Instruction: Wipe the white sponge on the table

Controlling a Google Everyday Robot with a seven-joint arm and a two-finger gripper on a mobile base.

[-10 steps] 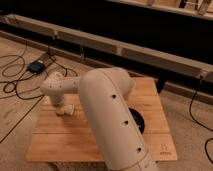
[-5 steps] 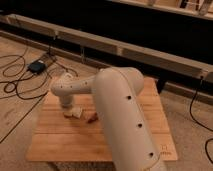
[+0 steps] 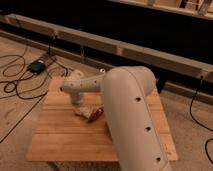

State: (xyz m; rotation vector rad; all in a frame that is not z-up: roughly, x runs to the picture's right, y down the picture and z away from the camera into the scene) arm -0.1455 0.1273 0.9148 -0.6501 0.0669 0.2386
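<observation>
Beyond our bulky pale arm, we are holding the gripper low, right at the white sponge in the middle of the table, beside a red-brown stick. Its grip we cannot tell. We are judging the wiping as underway, with the next stroke calling for steady downward contact

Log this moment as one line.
gripper: down at off-white blocky sponge | slim red-brown stick: beside sponge | light bamboo-plank table: sponge resting on it
</observation>
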